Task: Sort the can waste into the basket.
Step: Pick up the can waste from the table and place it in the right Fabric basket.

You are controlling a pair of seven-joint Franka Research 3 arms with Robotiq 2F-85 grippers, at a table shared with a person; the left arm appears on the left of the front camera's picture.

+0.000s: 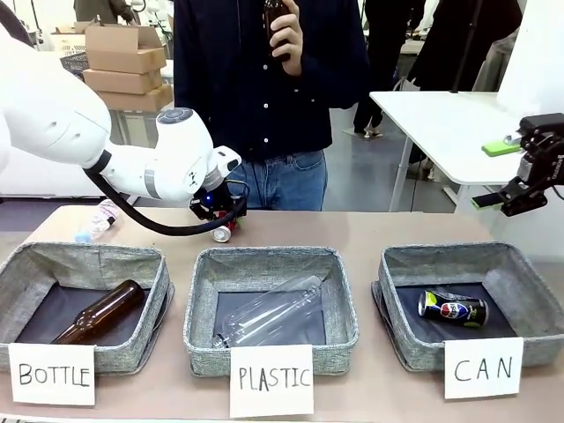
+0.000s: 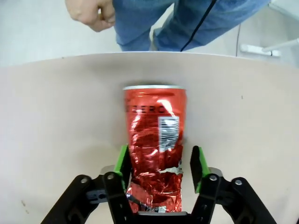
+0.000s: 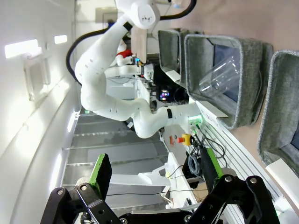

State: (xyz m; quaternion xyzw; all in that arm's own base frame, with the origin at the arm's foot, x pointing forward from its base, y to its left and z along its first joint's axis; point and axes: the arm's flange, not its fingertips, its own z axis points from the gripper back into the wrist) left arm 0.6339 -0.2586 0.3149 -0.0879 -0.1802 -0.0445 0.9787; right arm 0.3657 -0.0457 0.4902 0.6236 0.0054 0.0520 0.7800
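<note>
My left claw [image 2: 160,157] part-open astride the red can [image 2: 154,126] on the surface [image 2: 56,116]; my right claw [image 3: 155,161] wide open, empty.

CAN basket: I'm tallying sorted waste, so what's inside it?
One dark blue-black can lies on its side on the basket floor. The front wall and card hide the nearest floor strip.

Bin cards and can print
White paper cards fronting the grey fabric bins [image 1: 264,256] read "BOTTLE" on the left card [image 1: 51,374], "PLASTIC" on the middle card [image 1: 271,380], "CAN" on the right card [image 1: 483,367]; the crumpled red metal can [image 2: 154,135] showed "ZERO"
</note>
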